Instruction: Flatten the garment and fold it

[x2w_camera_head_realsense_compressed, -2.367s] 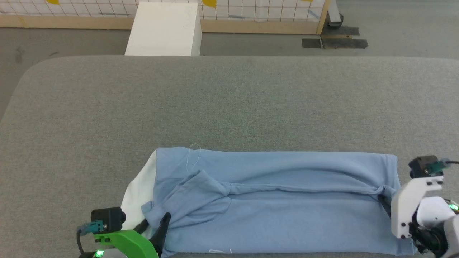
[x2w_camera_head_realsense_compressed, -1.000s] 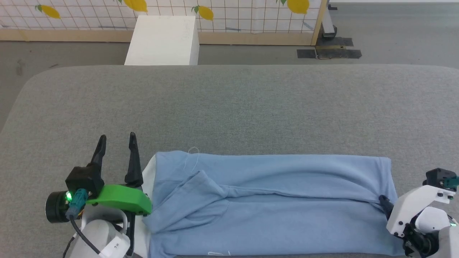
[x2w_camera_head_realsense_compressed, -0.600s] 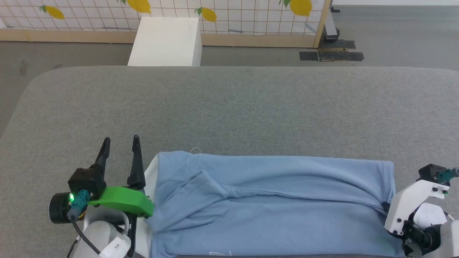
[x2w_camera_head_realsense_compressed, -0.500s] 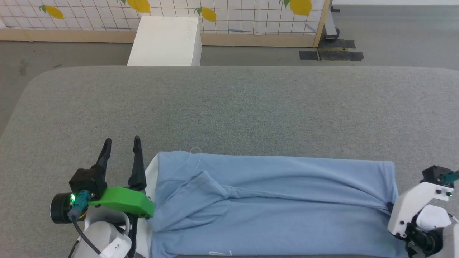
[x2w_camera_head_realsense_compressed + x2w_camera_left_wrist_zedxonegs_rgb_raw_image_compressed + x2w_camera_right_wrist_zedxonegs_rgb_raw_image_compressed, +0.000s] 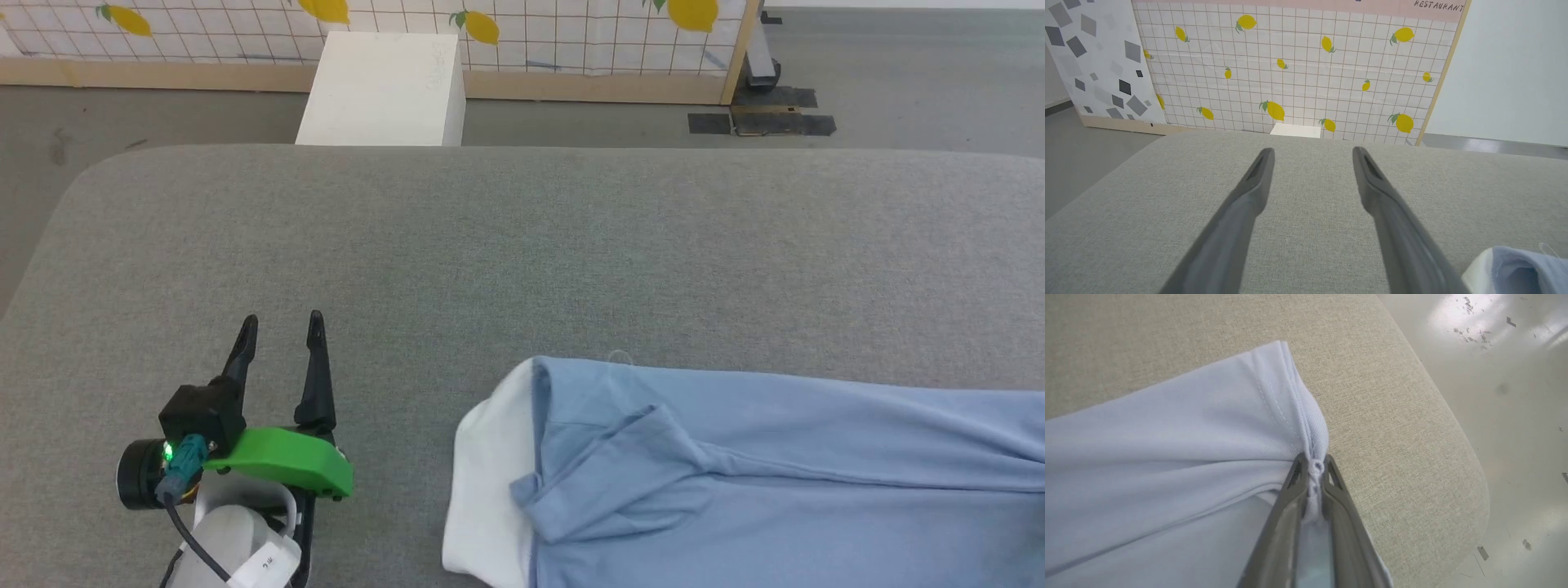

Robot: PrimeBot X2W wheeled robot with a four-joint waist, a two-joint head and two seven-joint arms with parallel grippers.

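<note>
My right gripper is clenched on a small bunched pinch of the garment, a light-blue shirt, at the hem of its right end. The shirt lies in a long band on the grey padded table, near my side. It runs off the right of the head view, and a white section shows at its left end. My left gripper hangs over bare table with its fingers spread and nothing between them, well apart from that white end.

The risks, as I judge them:
- Nothing anchors the left end, so a pull from my right would slide the whole shirt instead of stretching it flat.
- My grip sits close to the table's rounded corner, so more pulling that way could drag cloth over the edge towards the floor.
- The pinch is narrow and gathered, so the soft jersey could slip out.
- Creases fan out from the pinch, and a loose flap lies crumpled near the left end. Folding now would trap both.
</note>
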